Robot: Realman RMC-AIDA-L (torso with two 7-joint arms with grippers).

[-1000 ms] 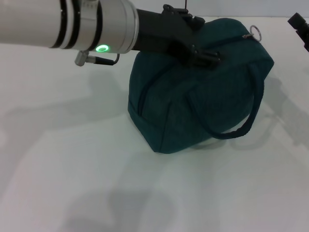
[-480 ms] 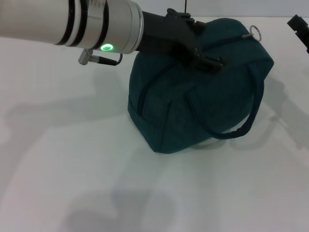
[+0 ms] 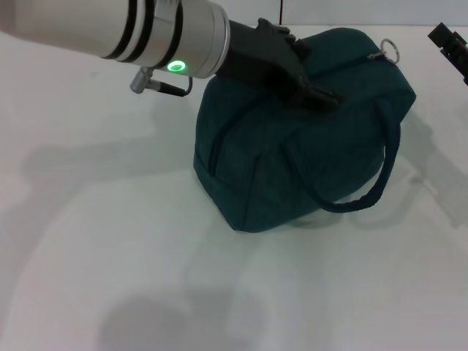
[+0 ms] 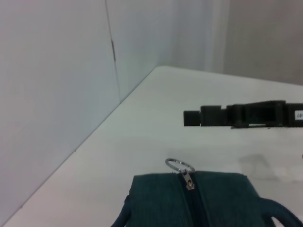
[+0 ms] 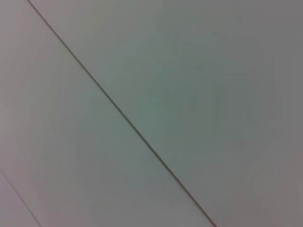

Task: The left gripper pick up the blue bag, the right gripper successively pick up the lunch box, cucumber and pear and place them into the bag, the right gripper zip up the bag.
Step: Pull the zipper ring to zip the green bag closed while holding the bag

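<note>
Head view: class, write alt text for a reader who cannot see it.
The left claw hovers over the zipped blue bag, which sits on a white table. The right claw waits at the far right edge.

A pale grey flat surface [image 5: 189, 71] fills the view; a thin dark line [image 5: 123, 113] crosses it diagonally.

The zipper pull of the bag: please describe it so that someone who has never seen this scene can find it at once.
On the white table stands one large blue bag, with the left gripper over its top. Follow the closed zipper line along the top to the end farthest from the left arm. There sticks up the zipper pull, a thin silver ring, the only shiny metal part on the dark fabric.
</note>
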